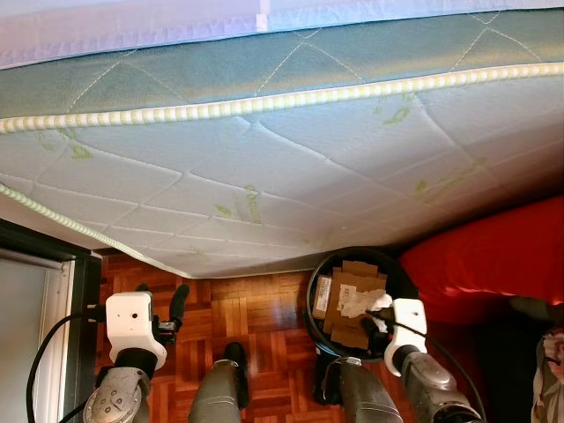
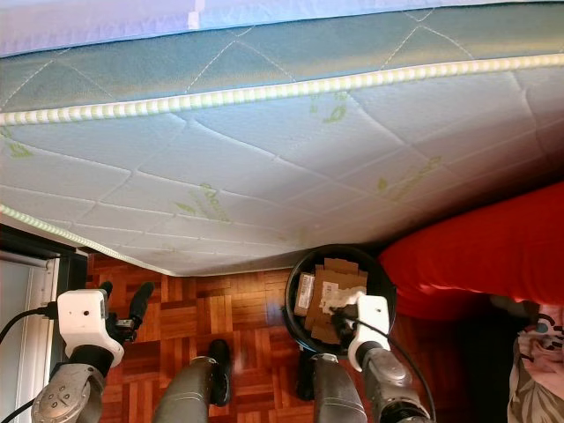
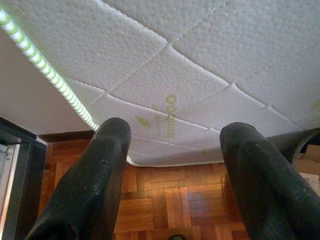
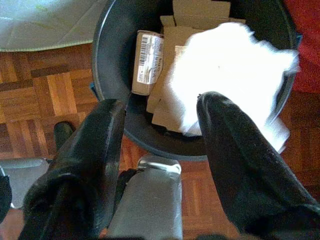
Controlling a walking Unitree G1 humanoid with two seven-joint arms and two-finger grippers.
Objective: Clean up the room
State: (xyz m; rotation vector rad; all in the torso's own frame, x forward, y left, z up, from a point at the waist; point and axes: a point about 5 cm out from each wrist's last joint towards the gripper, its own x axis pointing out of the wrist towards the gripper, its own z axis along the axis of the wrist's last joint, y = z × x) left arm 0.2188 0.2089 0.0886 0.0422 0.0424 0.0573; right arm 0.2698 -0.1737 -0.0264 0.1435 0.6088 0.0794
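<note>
While my right gripper [image 4: 160, 125] hung over the bin [image 4: 107, 65], jaws stood apart, gripping nothing; white paper [image 4: 225, 65] was falling just past them above cardboard [image 4: 200, 10]. Left gripper [image 3: 175, 165] was open too, mattress [image 3: 200, 75] ahead.

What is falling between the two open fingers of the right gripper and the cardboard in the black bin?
A crumpled white paper is falling there, above the cardboard inside the black bin, just past the right gripper. The right wrist view shows this best.
</note>
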